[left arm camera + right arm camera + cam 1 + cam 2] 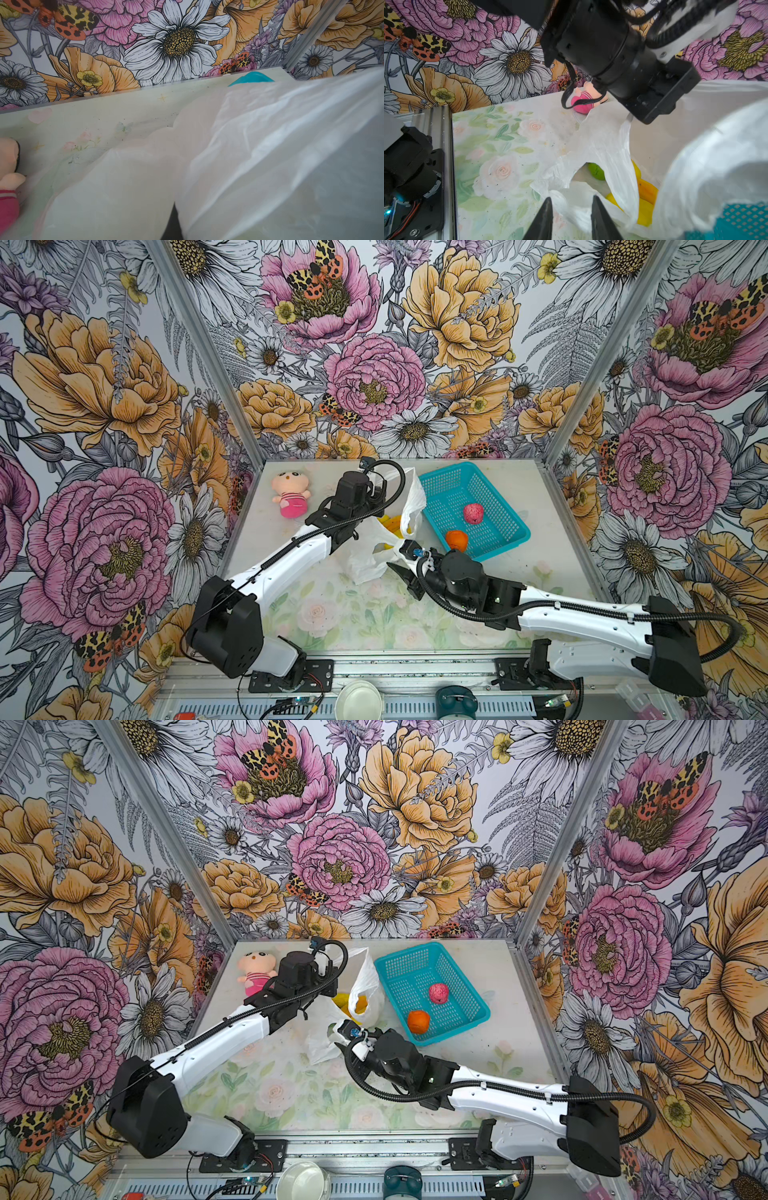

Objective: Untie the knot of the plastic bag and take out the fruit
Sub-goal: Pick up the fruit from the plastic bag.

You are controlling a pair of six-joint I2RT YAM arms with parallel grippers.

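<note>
Handle (623, 141) of plastic bag (368, 564) is being pinched and lifted by left gripper (633, 117); its jaws are being pressed fully together on the film; in left wrist view about half the view is being covered by that film. Bag is being shown in middle of table (332, 614), mouth gaping; right gripper (571, 220) is being held raised at bag's near edge; fingertips (545, 218) are being shown narrowly apart w/ a fold of film lying btw them, gap visible; fruit is being seen in 2 spots: yellow pcs (645, 191) + green one (596, 171) inside bag; pink-red bumpy ball (473, 513) + orange (456, 540) in teal basket (457, 493), just beside bag; plush doll (289, 493) is being seen lying near far-left corner.
</note>
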